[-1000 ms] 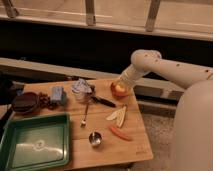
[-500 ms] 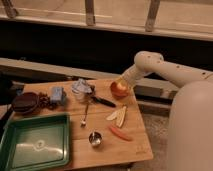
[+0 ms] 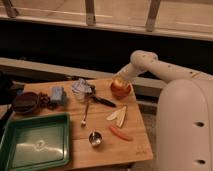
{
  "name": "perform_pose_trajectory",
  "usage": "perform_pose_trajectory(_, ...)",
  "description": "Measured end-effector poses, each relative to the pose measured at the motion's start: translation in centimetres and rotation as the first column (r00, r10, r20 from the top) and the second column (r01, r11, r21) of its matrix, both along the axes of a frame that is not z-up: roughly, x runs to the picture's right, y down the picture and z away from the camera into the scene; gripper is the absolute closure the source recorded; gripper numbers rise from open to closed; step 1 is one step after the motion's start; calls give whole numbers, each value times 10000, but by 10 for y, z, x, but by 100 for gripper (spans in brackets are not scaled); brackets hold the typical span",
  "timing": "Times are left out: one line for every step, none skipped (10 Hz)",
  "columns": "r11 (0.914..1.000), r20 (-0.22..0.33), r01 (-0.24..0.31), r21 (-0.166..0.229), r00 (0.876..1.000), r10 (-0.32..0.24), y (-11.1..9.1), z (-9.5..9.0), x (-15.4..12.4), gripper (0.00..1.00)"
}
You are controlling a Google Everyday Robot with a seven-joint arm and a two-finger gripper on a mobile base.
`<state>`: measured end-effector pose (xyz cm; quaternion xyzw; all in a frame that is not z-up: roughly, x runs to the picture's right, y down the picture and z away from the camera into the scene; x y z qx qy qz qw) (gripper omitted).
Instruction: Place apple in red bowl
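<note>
Right of centre in the frame, our gripper (image 3: 120, 81) hangs at the end of the white arm (image 3: 165, 70), directly over the red bowl (image 3: 120, 90) near the far right edge of the wooden table (image 3: 135, 145). The apple (image 3: 119, 83) sits in that bowl, right at the gripper's tip; we cannot tell whether we are pinching the fruit or have let go of it. Just below the bowl in the frame lie the pale wedge slices (image 3: 117, 114), with the carrot (image 3: 121, 133) below them and a small metal cup (image 3: 95, 138) to its left. A spoon (image 3: 86, 112) lies near the table's middle. The green tray (image 3: 35, 145) fills the lower left, and the dark brown stacked bowls (image 3: 25, 102) sit at the left edge.
</note>
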<state>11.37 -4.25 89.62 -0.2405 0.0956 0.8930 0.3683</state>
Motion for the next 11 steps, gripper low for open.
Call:
perform_pose_trajectory(9999, -141, -95, -79, 9999, 93, 1, 6, 5, 71)
perform_pose_trajectory(9997, -273, -148, -172, 9995, 143, 2, 12, 10, 61)
perform_pose_trajectory(9996, -328, -148, -228, 9994, 141, 1, 17, 9, 51)
perform_pose_trajectory(9996, -350, -132, -254, 9993, 123, 0, 18, 8, 42)
perform_pose_trajectory(9996, -408, -109, -263, 9991, 98, 0, 18, 11, 32)
perform_pose_trajectory(9996, -469, -95, -279, 9989, 82, -1, 18, 13, 27)
perform_pose_trajectory(9995, -483, -82, -306, 9988, 67, -1, 18, 12, 26)
perform_pose_trajectory(9995, -485, -71, -320, 9988, 55, -2, 18, 11, 26)
perform_pose_trajectory(9994, -493, -66, -343, 9988, 49, -1, 18, 11, 26)
perform_pose_trajectory(9993, -505, -70, -355, 9987, 52, -1, 17, 13, 26)
perform_pose_trajectory(9993, -503, -71, -361, 9987, 52, -1, 17, 14, 26)
